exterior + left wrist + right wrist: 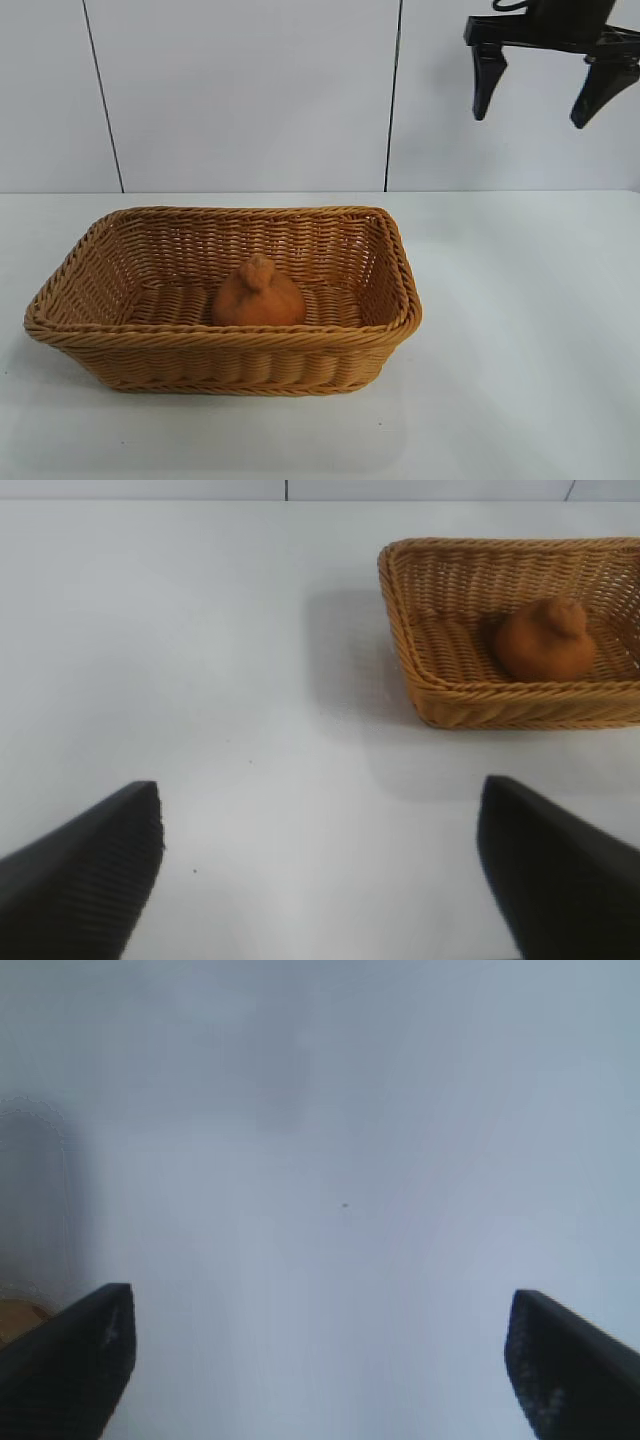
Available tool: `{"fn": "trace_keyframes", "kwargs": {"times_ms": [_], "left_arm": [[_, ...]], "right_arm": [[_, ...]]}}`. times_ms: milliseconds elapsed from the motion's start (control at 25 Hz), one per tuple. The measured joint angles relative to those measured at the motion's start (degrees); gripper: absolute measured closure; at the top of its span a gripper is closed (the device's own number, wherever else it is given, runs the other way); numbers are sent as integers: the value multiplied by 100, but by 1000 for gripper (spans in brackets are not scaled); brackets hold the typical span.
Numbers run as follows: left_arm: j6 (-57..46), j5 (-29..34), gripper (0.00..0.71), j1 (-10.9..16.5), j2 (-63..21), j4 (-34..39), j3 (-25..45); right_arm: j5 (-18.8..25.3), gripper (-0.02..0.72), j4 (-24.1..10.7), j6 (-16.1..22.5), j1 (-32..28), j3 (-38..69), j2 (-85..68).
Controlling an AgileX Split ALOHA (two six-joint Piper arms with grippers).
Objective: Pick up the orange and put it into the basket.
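Orange (259,294) sits on the woven floor of the basket (90,335), toward its front rim, knobby bump upward, touched by neither arm. It looks light and firm with rough matte skin, so a hold across its broad middle, below the bump, would likely not slip. The basket looks stiff, its thick braided rim standing higher than the fruit's shoulders. The right gripper (541,98) hangs high above and beyond the basket's far right corner, fingers spread wide, nothing between them. The left gripper (320,870) hovers over bare desk well apart from the basket, fingers likewise spread. The desk (520,330) is plain white and smooth; pale wall panels stand behind the basket.
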Motion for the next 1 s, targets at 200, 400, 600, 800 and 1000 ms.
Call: {"fn": "trace_keyframes", "kwargs": {"times_ms": [200,400,600,800,1000], "left_arm": [[0,0,98,0,0,0,0],[0,0,98,0,0,0,0],[0,0,98,0,0,0,0],[0,0,98,0,0,0,0],[0,0,98,0,0,0,0]], "right_arm": [[0,10,-7,-90,-210,19,-12],[-12,10,18,-181,-198,884,-449],[-5,10,19,-276,-198,2504,-1539],[44,10,19,-309,-198,4210,-3020],[50,10,19,-309,-198,5660,-4518]]}}
